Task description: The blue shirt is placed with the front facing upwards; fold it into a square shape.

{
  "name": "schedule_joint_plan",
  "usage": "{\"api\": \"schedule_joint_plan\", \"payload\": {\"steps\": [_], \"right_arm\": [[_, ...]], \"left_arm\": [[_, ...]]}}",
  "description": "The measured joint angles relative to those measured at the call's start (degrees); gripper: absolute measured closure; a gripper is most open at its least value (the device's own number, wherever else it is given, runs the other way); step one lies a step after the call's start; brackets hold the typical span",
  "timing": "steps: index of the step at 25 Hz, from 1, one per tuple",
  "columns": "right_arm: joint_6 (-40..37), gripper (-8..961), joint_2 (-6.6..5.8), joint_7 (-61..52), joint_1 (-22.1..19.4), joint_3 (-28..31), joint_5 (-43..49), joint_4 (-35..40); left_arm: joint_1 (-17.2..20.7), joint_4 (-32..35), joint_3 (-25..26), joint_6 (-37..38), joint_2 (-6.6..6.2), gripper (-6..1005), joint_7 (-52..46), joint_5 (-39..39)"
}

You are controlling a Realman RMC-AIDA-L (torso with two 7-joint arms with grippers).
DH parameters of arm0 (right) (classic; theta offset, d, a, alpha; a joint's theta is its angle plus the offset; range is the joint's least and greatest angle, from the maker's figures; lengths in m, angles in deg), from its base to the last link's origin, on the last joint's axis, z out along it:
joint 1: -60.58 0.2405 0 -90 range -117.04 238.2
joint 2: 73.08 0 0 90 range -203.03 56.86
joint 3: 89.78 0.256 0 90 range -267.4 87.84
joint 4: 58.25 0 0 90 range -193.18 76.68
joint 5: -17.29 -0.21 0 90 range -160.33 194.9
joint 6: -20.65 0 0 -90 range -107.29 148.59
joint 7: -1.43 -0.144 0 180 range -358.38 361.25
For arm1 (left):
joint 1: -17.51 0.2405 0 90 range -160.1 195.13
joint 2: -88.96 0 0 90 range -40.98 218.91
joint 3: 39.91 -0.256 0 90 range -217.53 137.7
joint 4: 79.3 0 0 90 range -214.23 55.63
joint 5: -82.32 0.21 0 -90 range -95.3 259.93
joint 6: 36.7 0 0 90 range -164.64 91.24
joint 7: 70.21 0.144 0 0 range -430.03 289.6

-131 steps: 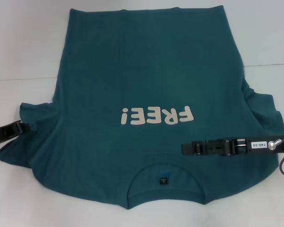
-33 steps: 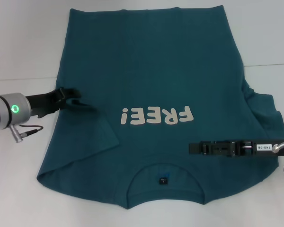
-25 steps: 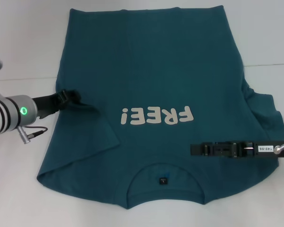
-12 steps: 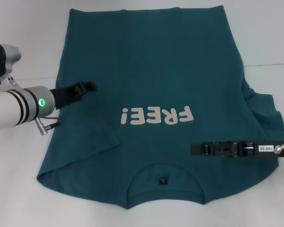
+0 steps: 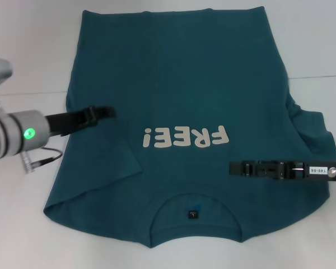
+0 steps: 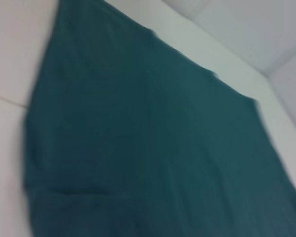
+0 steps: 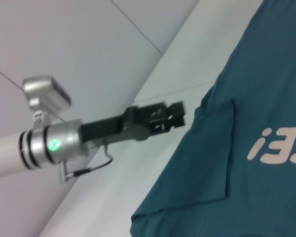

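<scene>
Released now, the left gripper (image 5: 109, 111) hovers empty over the folded-in sleeve — fingers parted. Nearer, the right gripper (image 5: 233, 167), state unreadable, lies over the large teal-blue cotton T-shirt (image 5: 179, 84) spread print-up across the white desk (image 5: 28, 50).

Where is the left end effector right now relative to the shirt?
In the head view, the left end effector hovers over the left edge of the dark teal-blue cotton T-shirt, just beyond the folded-in left sleeve, left of the white "FREE!" print.
</scene>
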Motion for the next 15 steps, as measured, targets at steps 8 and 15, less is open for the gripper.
{"api": "schedule_joint_plan", "payload": {"steps": [8,15], "right_arm": [[-0.4,9,-0.15,1.4,-0.1,1.0,-2.8,0.0],[-0.1,9,-0.39,1.4,-0.2,2.5,-3.0,0.6]], "left_arm": [[13.3,14.7,2.5,28.0,1.6,343,25.6,-3.6],[19.1,16.8,6.6,40.5,2.38,334,31.5,-3.1]]}}
